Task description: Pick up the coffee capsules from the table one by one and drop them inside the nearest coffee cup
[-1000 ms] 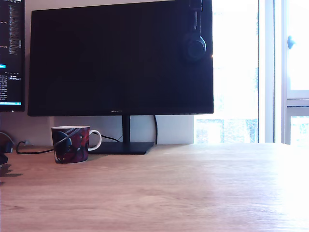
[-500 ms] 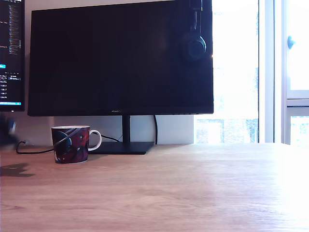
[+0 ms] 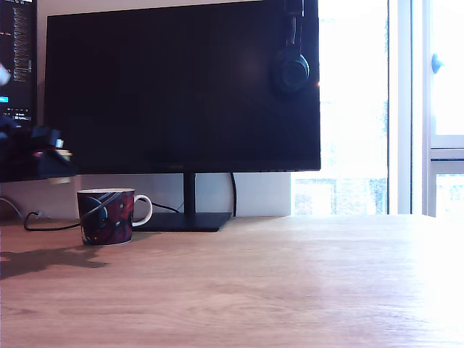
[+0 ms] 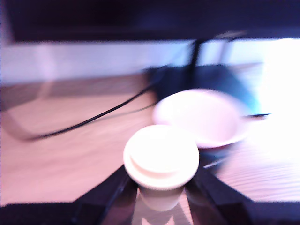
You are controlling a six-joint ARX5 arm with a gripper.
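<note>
The wrist view is blurred by motion. In it a pale coffee capsule (image 4: 161, 157) sits rim-up between my two dark fingers (image 4: 108, 191), so my gripper (image 4: 161, 183) is shut on it. Just beyond the capsule lies the white open mouth of the coffee cup (image 4: 201, 117). In the exterior view the patterned cup (image 3: 109, 215) stands on the wooden table (image 3: 275, 283) at the left. My gripper (image 3: 43, 151) hangs as a dark shape above the cup and to its left. The capsule cannot be made out there.
A large black monitor (image 3: 181, 87) on a stand (image 3: 187, 217) rises right behind the cup, with headphones (image 3: 290, 69) hung on its upper right corner. A black cable (image 3: 51, 225) runs along the table to the left of the cup. A second screen (image 3: 16, 58) is at the far left.
My gripper has come into the exterior view from the left edge, rising and moving right toward the cup. Its shadow on the table has stretched rightward. The cup has not moved.
</note>
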